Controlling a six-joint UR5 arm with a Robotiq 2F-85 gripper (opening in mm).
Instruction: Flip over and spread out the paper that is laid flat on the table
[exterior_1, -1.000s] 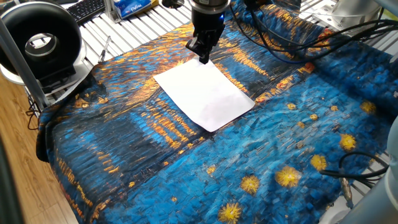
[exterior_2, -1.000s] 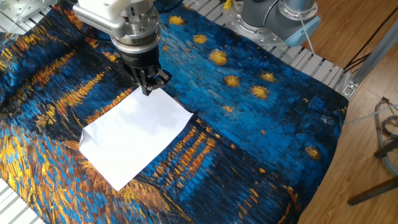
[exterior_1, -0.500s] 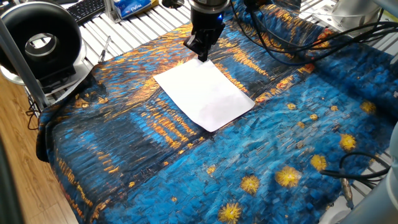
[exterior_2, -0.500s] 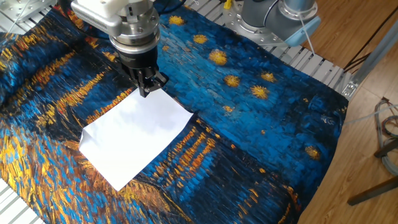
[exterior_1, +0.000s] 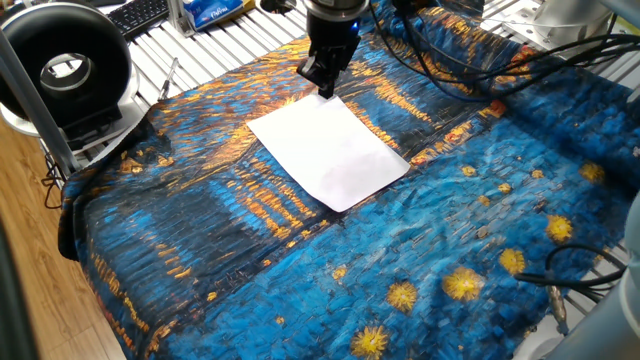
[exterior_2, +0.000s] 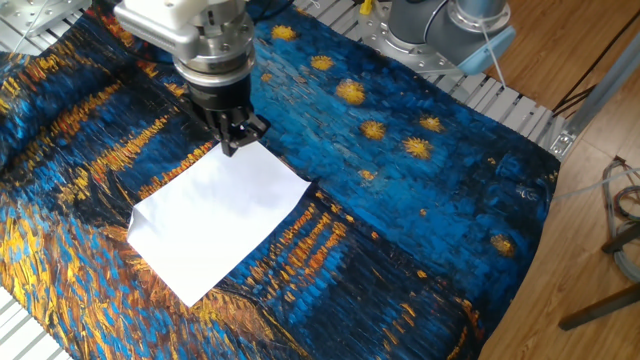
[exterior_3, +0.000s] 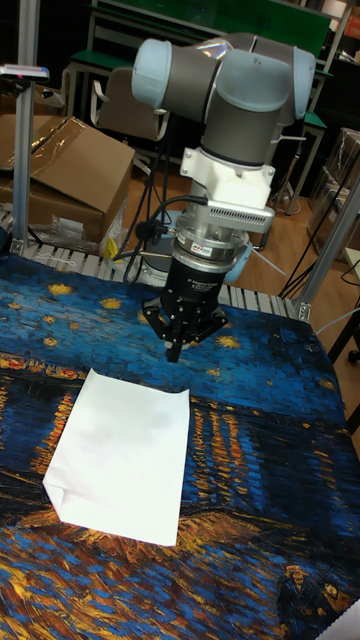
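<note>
Fingers of the black two-finger gripper (exterior_1: 325, 92) (exterior_2: 232, 149) (exterior_3: 175, 352) are pressed together to one point, so the jaws are clenched with no gap visible between them, and nothing is seen held in them. The tip hangs well above one corner of the plain white rectangular paper sheet (exterior_1: 328, 151) (exterior_2: 218, 216) (exterior_3: 122, 455); in the tall fixed view it appears above the sheet's edge, and it does not touch. The paper lies flat near the middle of the table draped in blue cloth with orange-gold streaks and yellow starburst dots (exterior_1: 470, 230) (exterior_2: 400, 200) (exterior_3: 260, 470). In the tall fixed view one near corner of the sheet is folded over a little. Around the cloth a white slatted surface (exterior_1: 215, 45) (exterior_2: 500, 100) shows. On the slats stands a black round ring-shaped device (exterior_1: 65, 65), and a dark keyboard (exterior_1: 140, 15) lies behind it. Brown cardboard boxes (exterior_3: 60, 175) stand on the wooden floor (exterior_2: 590, 220) behind the table.
</note>
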